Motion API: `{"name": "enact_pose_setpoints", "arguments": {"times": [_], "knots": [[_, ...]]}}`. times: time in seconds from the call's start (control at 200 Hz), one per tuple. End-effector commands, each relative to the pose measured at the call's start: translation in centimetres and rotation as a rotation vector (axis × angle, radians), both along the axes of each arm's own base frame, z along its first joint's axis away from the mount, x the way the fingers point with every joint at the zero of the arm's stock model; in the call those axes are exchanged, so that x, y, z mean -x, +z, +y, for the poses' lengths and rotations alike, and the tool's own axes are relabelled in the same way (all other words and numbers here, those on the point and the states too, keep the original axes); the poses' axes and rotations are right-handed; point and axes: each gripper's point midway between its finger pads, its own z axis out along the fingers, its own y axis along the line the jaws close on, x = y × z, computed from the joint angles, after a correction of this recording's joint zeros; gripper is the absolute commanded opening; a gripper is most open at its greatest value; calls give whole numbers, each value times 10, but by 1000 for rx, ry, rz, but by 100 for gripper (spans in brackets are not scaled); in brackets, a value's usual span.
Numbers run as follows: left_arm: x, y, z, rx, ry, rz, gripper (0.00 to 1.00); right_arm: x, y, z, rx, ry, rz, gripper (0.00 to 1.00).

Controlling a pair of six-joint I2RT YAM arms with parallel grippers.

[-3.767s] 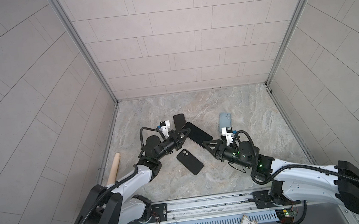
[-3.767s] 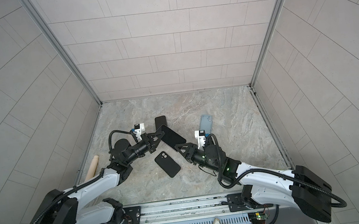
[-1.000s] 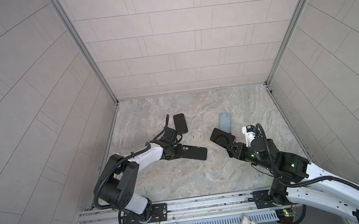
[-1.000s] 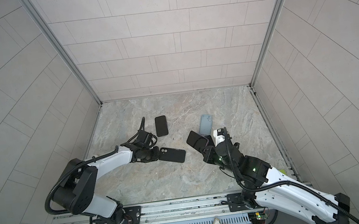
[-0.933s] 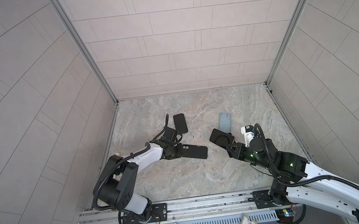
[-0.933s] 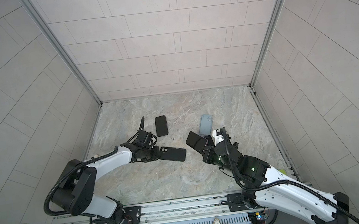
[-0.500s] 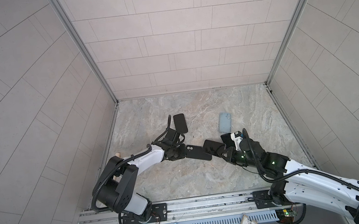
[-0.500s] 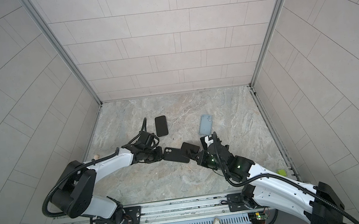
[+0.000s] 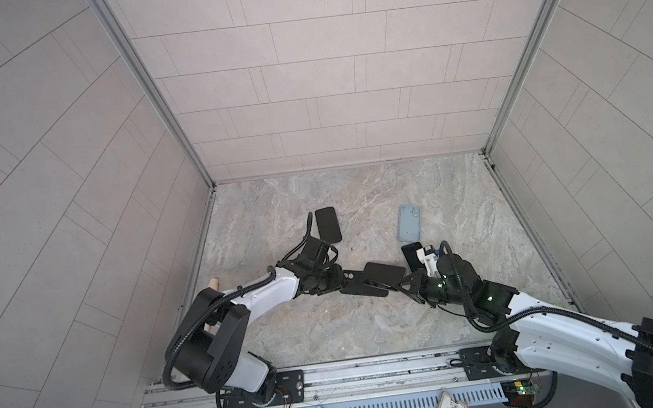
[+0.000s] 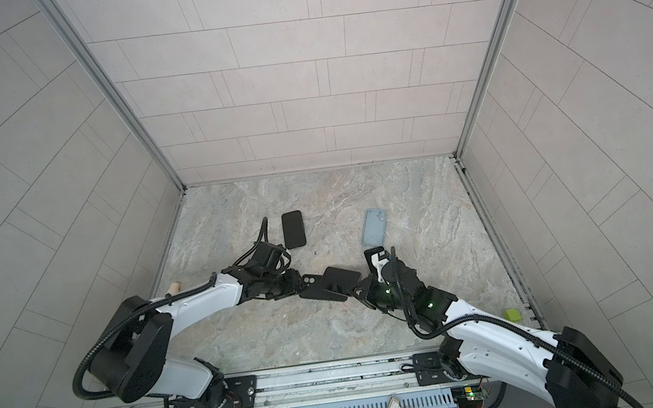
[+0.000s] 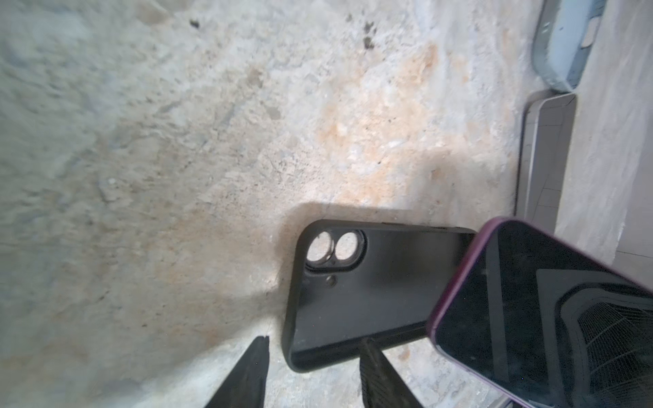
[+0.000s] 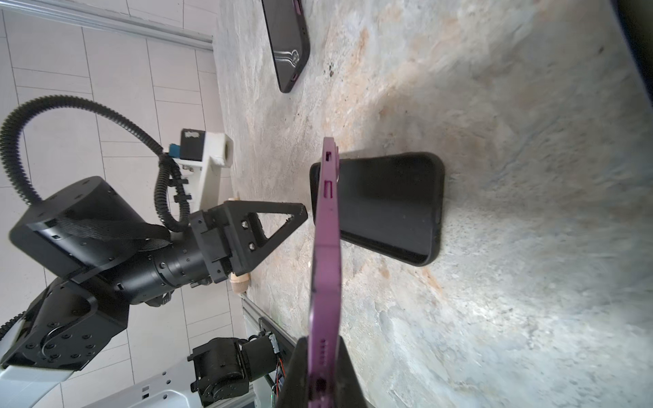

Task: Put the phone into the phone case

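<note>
The right gripper (image 12: 322, 356) pinches tight on one end of the purple phone (image 12: 325, 247). The phone hangs tilted over the black phone case (image 11: 371, 282), which lies flat on the stone table (image 9: 331, 330). In both top views the phone's far end covers part of the case. It is hard to tell if they touch. The left gripper (image 11: 315, 339) is partway open. One corner of the case sits between its fingers, but they do not squeeze it.

So nothing seems to pin the case down. If the phone pushes in at a slant, the case may slide away or tip up. The phone is held only by its end, so it may twist in the pinch and miss the rim.
</note>
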Motion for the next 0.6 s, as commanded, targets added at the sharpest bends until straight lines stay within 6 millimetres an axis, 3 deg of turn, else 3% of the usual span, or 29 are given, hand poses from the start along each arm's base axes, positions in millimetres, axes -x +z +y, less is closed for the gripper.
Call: {"name": "enact_pose_setpoints", "arguments": {"times": [0.0, 0.31, 0.595], "knots": [[-7, 16, -5, 54, 16, -40, 50, -2, 28, 17, -95, 53, -31, 0], [-20, 17, -11, 217, 104, -3, 50, -8, 21, 25, -76, 88, -9, 0], [-21, 13, -9, 227, 115, 13, 50, -19, 12, 18, -69, 98, 35, 0]]}}
